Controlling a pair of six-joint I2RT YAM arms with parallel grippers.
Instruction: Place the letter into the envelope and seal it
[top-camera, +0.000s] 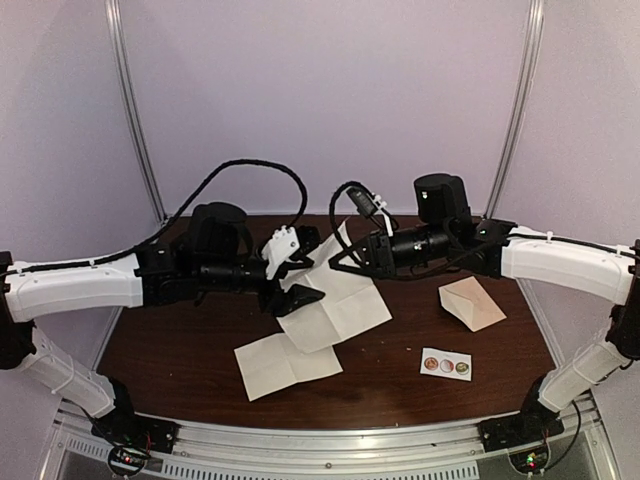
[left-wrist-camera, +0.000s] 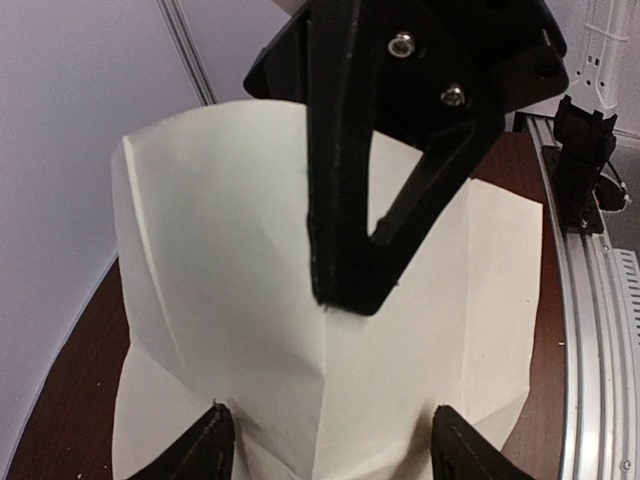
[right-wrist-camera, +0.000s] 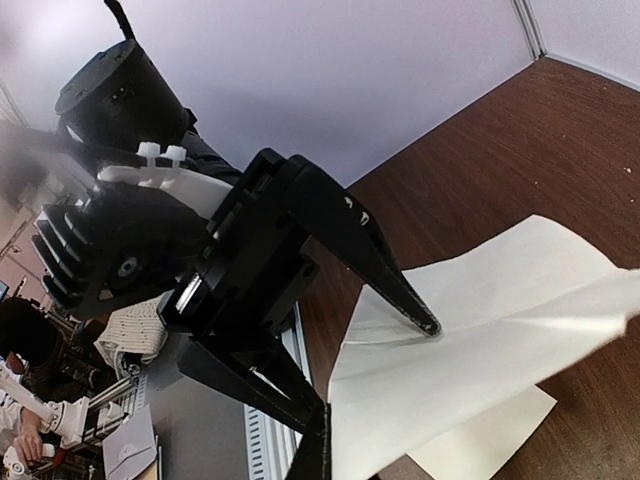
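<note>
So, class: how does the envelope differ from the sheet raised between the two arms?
The envelope is tan and smaller; the sheet is whiter and larger. The envelope lies on the table, untouched; the sheet is tilted up at one edge, pinched by the right claw. Both are paper.

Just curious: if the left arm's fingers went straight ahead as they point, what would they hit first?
Most likely the large creased whitish paper sheet, pinched up just ahead by the right arm's fingers; depth is unclear.
</note>
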